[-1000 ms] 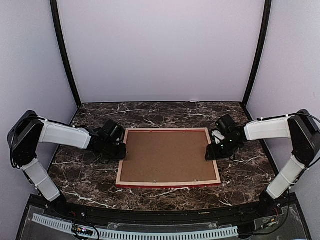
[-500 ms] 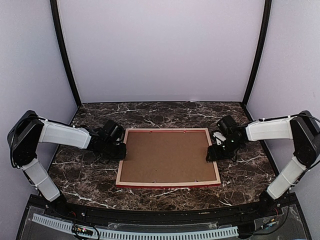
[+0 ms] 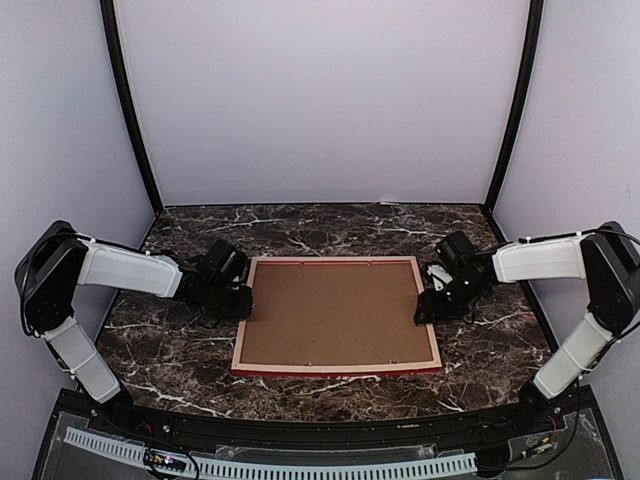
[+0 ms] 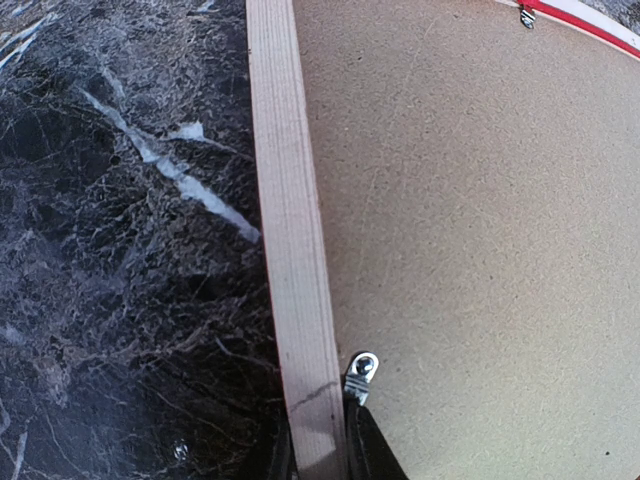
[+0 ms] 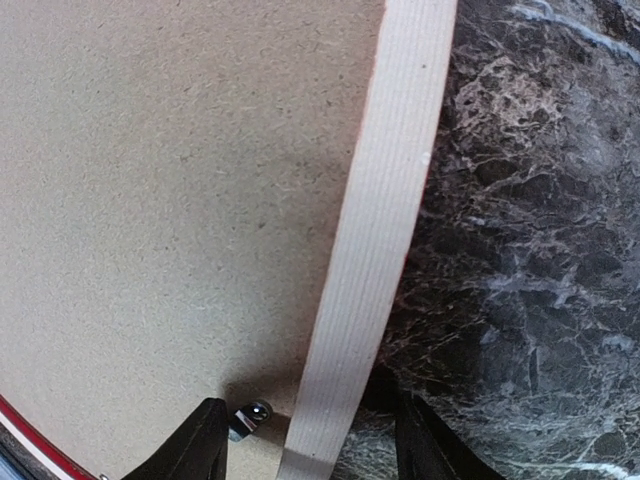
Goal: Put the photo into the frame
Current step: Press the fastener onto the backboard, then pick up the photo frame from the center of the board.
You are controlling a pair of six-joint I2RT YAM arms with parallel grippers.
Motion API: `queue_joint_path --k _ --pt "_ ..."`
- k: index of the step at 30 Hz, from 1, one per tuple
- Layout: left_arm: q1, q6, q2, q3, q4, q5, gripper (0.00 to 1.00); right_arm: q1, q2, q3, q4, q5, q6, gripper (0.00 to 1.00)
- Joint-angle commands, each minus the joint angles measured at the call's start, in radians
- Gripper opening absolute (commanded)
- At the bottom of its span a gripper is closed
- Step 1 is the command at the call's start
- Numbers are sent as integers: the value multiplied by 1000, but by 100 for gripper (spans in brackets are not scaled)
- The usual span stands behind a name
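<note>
Both short rails of the frame (image 3: 338, 365) have a gripper on them. I read the left gripper (image 4: 322, 455) as clamped on the left rail. One finger (image 4: 368, 450) is inside, over the backing board (image 4: 470, 250), and the other is outside over the table (image 4: 110, 250). The wood is pinched between them with no gap I can see. A small metal clip (image 4: 360, 372) sits just ahead of the inner finger, against the rail's inner edge.

The right gripper (image 5: 312, 440) has its jaws apart. It straddles the right rail and is not gripping it. Its inner finger (image 5: 205, 440) is over the board, and a second clip (image 5: 250, 413) lies between that finger and the rail. The outer finger is over the marble, with a dark gap between it and the wood.

From the top view, both arms reach in low from the sides, wrists near the tabletop. The frame lies flat and face down mid-table, between the two arms, with a long side toward the bases. Its pale wood back is up, and a thin red edge shows along the near side. The brown backing board fills the opening and sits within the rails. More small clips show along the board's near and far edges.
</note>
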State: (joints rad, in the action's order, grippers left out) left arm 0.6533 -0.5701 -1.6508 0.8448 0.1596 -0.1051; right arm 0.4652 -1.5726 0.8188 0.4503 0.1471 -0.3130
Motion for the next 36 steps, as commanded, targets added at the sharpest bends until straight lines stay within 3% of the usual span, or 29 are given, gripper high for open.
queue_joint_path --k 1,36 --pt "16 45 -15 -9 105 23 13 -8 -36 -38 78 6 -11 55" --pt "15 47 2 -6 127 -6 12 -71 -76 28 90 48 72 27"
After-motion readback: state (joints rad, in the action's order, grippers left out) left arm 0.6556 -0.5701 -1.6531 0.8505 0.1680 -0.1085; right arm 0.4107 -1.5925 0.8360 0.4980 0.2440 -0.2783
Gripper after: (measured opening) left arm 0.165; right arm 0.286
